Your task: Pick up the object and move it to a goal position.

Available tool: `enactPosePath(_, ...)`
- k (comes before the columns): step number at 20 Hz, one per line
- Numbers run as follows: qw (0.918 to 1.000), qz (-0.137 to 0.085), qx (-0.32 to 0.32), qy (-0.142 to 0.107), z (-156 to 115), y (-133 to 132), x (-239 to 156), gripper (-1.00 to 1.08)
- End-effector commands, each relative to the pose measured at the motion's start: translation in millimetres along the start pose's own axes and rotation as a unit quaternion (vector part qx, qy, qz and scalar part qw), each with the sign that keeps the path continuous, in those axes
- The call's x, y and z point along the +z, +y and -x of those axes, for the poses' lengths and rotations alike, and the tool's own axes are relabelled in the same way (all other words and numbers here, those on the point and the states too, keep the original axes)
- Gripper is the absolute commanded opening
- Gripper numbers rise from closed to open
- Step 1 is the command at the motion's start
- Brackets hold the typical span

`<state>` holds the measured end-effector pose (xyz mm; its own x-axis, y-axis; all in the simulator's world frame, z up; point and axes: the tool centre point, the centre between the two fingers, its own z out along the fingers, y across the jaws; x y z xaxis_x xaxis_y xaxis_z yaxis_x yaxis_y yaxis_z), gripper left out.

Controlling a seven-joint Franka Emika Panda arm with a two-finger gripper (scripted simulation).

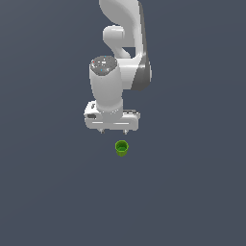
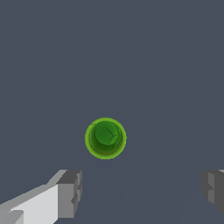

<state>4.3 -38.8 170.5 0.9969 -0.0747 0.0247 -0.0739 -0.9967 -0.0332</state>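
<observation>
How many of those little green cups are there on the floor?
1. The single green cup stands upright on the grey surface, just in front of the open gripper in the exterior view, untouched. The wrist view shows the same cup. None appears hidden.

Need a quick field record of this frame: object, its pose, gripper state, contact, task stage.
object: green cup
pose: upright, opening up, on the grey floor
gripper: open, jaws spread wide
contact: none; cup lies clear of both fingers
alignment: cup not between the fingers in the wrist view
stage: not yet grasped
</observation>
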Motion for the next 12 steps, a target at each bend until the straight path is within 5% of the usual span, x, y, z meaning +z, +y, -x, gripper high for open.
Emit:
enactPosePath(1,1.0000,0.000,0.000,0.000,0.0,0.0,0.0,1.00)
enactPosePath(12,0.9998,-0.016,-0.006,0.011,-8.8,-15.5,-13.2,1.00)
